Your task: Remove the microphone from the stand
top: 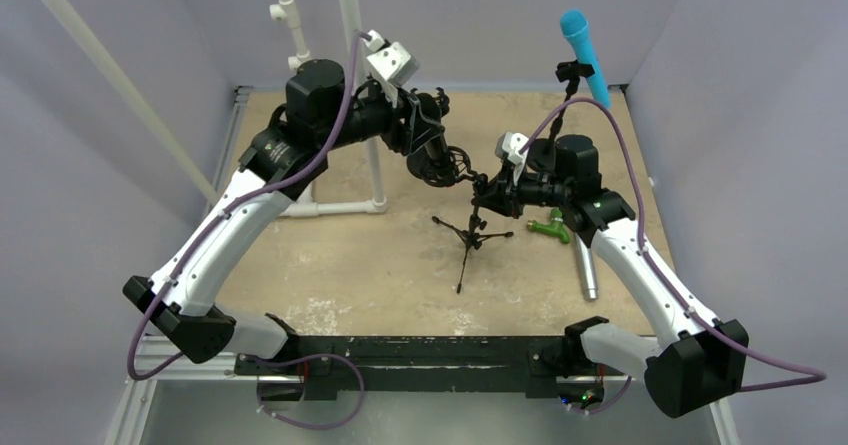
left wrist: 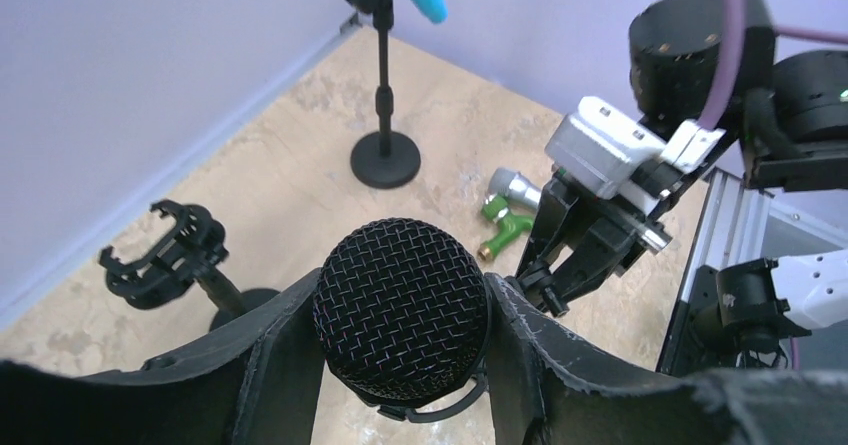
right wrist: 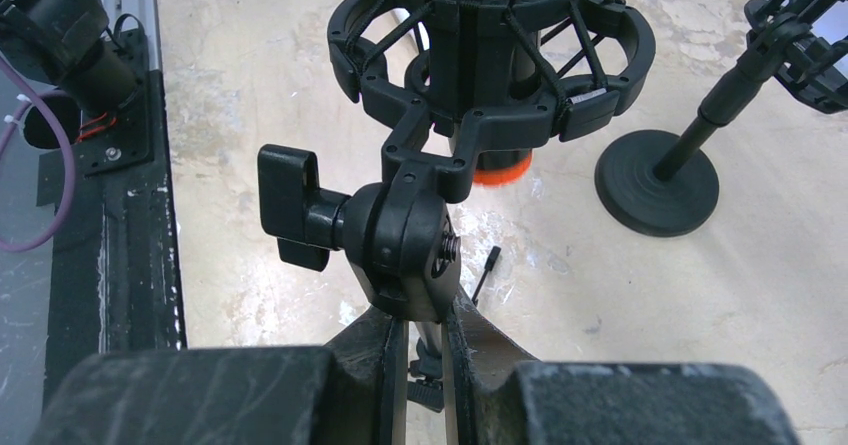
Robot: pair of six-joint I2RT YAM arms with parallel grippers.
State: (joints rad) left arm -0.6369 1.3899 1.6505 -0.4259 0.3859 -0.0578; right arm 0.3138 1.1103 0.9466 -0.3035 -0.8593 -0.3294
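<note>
The microphone (left wrist: pixel 400 310) (top: pixel 436 158) is pinched at its mesh head by the left end effector, seated in the shock mount (right wrist: pixel 490 55) mid-desk. The stand (top: pixel 470 240) is pinched by the right end effector (right wrist: pixel 425 335). A blue microphone (top: pixel 585 55) is seen far right, and a green fitting (top: pixel 550 229) just right of the stand.

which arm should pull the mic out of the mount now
Left. The left gripper is closed around the microphone head, while the right gripper clamps the stand just below the mount, so it can only brace.
</note>
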